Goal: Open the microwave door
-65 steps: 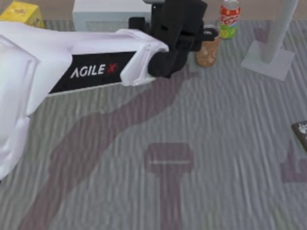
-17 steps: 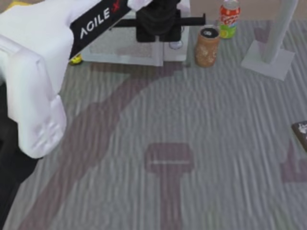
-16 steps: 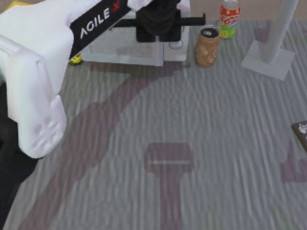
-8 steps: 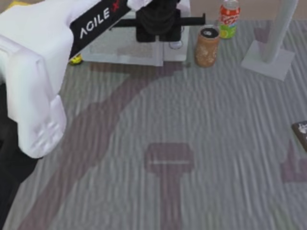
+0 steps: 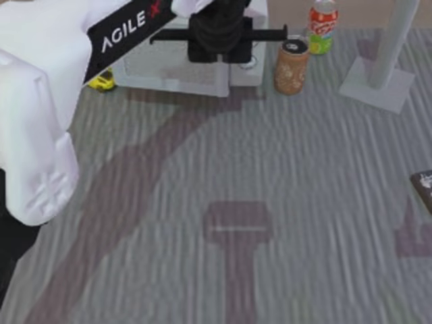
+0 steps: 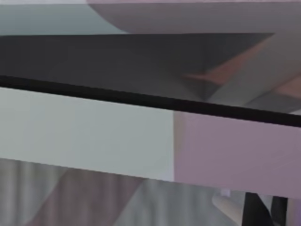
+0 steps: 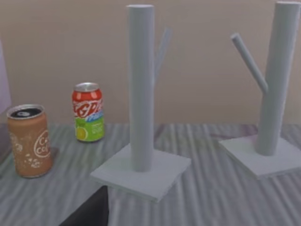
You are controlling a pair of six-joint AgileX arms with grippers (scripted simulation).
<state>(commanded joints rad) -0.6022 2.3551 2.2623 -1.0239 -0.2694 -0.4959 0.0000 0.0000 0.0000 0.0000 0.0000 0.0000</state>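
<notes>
The pale grey-white microwave [image 5: 258, 9] stands at the table's back, left of centre, with a silver knob [image 5: 252, 65] on its front. The microwave door [image 5: 162, 67], a pale panel with a speckled mesh window, stands swung out from the front towards the table's near side. My left gripper [image 5: 217, 47] hangs over the door's right end, next to the control panel. In the left wrist view the door [image 6: 94, 127] fills the picture up close, with a dark cavity [image 6: 117, 61] behind it. My right gripper [image 5: 424, 187] is parked at the table's right edge.
A brown can [image 5: 291, 65] stands just right of the microwave, with a red-and-green can [image 5: 322, 25] behind it. A grey peg stand [image 5: 378, 81] rises at the back right, and the right wrist view shows a second stand [image 7: 277, 84]. A small yellow object [image 5: 101, 81] lies left of the door.
My left arm has swung from lying across the table to reaching over the microwave. The door has come out from the front, and in the last half second it moved a little further.
</notes>
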